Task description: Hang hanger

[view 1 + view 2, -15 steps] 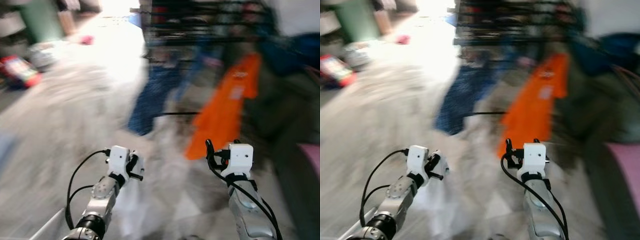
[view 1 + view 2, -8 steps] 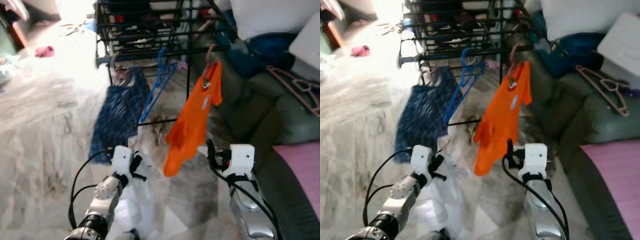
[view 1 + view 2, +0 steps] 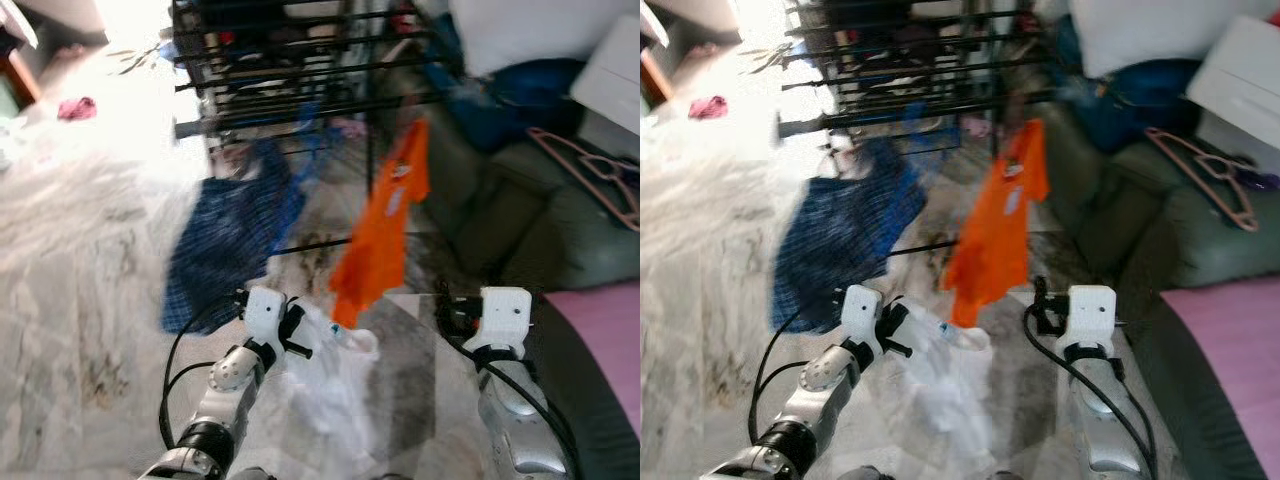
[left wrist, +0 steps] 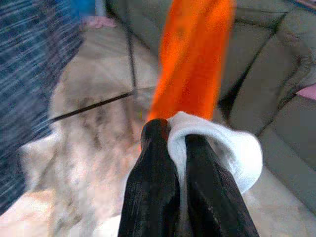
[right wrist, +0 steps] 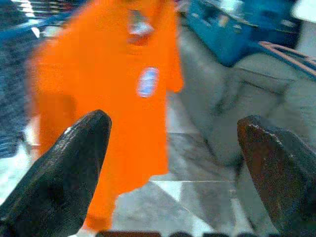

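Left gripper (image 4: 170,143) has its two black fingers (image 4: 153,173) pinched tight on a fold of white cloth (image 4: 217,148), which bulges out past the tips and trails down toward the floor as a pale blurry drape in the head views. Right gripper (image 5: 173,148) is the opposite: fingers spread wide apart, nothing between them, pointed straight at the orange t-shirt (image 5: 113,98).

Both arms are held out low in front of the robot, left one on the left with the cloth, right one a bit further forward by the sofa.

That orange t-shirt (image 3: 385,225) hangs from the black drying rack (image 3: 290,75), just ahead of and between the two grippers. Next to it on the rack's left side hangs a blue checked garment (image 3: 225,240), and between them there's something blue that's probably a hanger, but the blur makes it hard to be sure.

As for the hanger itself: a pink hanger (image 3: 1200,170) lies on the dark green sofa (image 3: 1200,240) off to the right, well apart from both grippers. Behind it are a blue bag (image 3: 1130,95) and white cushions. A pink mat (image 3: 1230,340) sits on the sofa seat beside the right arm. Floor is pale marble (image 3: 70,260).
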You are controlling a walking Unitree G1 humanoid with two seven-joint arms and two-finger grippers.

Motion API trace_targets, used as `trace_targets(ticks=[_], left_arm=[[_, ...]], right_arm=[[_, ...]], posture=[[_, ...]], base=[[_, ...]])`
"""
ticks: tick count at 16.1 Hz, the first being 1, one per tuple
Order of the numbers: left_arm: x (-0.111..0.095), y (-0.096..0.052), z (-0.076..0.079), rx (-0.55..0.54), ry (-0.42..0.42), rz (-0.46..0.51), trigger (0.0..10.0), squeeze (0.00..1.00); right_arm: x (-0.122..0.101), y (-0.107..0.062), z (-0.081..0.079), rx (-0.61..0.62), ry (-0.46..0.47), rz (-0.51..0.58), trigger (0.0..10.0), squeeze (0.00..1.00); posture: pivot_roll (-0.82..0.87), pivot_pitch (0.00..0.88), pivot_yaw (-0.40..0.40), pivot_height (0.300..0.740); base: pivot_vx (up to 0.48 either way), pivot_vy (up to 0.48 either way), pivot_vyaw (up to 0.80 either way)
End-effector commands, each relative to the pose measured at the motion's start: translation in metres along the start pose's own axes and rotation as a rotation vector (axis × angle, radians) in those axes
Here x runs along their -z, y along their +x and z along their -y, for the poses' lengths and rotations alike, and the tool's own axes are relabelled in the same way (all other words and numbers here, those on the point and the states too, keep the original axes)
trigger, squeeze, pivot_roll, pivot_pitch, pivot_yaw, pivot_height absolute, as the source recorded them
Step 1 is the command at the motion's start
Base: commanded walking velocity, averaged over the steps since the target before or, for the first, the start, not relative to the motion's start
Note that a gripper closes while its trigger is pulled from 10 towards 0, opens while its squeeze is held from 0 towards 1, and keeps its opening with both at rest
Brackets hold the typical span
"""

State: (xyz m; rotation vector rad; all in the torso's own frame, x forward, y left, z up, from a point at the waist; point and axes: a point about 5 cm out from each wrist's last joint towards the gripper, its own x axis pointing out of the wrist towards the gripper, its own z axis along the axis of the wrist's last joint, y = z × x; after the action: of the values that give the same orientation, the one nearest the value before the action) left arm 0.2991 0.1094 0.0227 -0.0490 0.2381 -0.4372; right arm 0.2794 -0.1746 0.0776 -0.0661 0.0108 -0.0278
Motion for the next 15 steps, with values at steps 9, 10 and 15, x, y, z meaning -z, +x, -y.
trace_targets(ticks=[9, 10, 15], left_arm=[[-0.001, -0.009, -0.017, -0.15, 0.065, 0.035, 10.0, 0.0], [-0.001, -0.012, -0.021, -0.169, 0.064, 0.043, 10.0, 0.0], [0.004, -0.018, -0.022, -0.21, 0.05, 0.066, 10.0, 0.0]], right_arm=[[0.01, -0.012, 0.0, -0.056, -0.046, -0.029, 10.0, 0.0], [0.011, -0.014, 0.0, -0.068, -0.059, -0.032, 10.0, 0.0], [0.009, -0.01, -0.003, -0.118, -0.088, -0.025, 10.0, 0.0]], posture=[[-0.03, 0.134, -0.01, 0.74], [-0.03, 0.133, -0.016, 0.74], [0.01, 0.11, -0.061, 0.74]], base=[[0.0, 0.32, 0.0], [0.0, 0.0, 0.0], [0.0, 0.0, 0.0]])
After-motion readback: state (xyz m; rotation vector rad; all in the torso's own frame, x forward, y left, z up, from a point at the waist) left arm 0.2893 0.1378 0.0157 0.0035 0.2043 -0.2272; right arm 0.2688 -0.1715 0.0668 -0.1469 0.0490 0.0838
